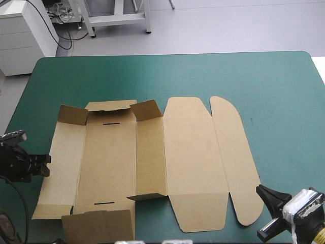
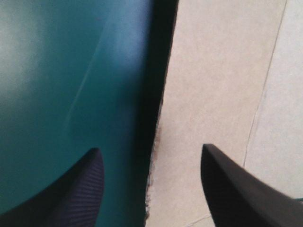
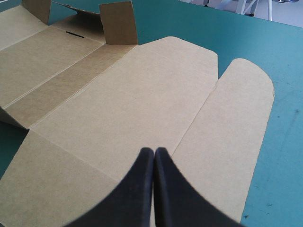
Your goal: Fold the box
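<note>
Currently the brown box (image 1: 147,162) lies opened out on the teal-green surface (image 1: 264,76), covering centre to lower left of the high view frame, w/ long panels running far-to-near. Mostly flat, but two small corner flaps (image 1: 146,110) stand up at its far end, upper left of centre, w/ the end flap (image 1: 109,105) between them tilted up a bit. Near end flap (image 1: 99,224), at bottom left of frame, is also lifted off the surface. Two thin slots (image 1: 110,123) show in the base panel, one near each end. Wide lid panel (image 1: 190,152) sits right of centre, flat, and the rounded tuck flap (image 1: 236,157) lies beside it on the box's right side, also flat. Left claw (image 1: 44,166) is at mid-left edge of frame, just beside the box's left edge. Left wrist view shows that claw (image 2: 150,146) open, black fingers wide apart, board edge running between them: one finger over bare cover, other over board. Can't tell if it touches. Right claw (image 1: 267,214) is at lower right corner of frame, near the tuck flap's near end. Right wrist view shows it (image 3: 154,152) closed, fingers meeting in a point w/ nothing between, aimed along the crease between lid panel and tuck flap.
</note>
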Controlling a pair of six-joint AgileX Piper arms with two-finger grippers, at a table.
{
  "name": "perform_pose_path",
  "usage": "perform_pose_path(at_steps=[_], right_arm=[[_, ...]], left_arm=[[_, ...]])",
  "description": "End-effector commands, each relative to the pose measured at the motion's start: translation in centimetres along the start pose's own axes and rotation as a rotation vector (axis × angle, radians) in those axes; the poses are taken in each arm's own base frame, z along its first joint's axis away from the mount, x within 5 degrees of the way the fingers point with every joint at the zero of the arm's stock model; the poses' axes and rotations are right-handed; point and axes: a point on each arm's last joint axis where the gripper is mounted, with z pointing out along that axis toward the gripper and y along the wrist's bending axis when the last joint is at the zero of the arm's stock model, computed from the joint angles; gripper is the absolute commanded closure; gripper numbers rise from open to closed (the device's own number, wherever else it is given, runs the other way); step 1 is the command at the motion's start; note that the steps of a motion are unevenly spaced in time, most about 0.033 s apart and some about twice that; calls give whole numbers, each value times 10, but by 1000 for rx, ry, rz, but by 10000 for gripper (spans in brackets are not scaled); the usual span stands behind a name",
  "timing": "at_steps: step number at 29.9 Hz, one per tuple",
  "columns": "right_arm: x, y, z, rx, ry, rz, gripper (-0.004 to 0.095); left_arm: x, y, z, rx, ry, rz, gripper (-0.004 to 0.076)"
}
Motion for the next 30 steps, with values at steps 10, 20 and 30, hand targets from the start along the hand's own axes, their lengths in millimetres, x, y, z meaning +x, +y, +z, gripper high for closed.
perform_pose_path(at_steps=[10, 20, 30], right_arm=[[-14, 0, -2, 7, -88, -7, 924], [-14, 0, -2, 7, -88, -7, 924], [-14, -1, -2, 8, -88, -8, 924]], left_arm=[[-2, 1, 23, 123, 114, -12, 424], [-4, -1, 26, 165, 103, -5, 540], [-6, -4, 26, 194, 88, -23, 717]])
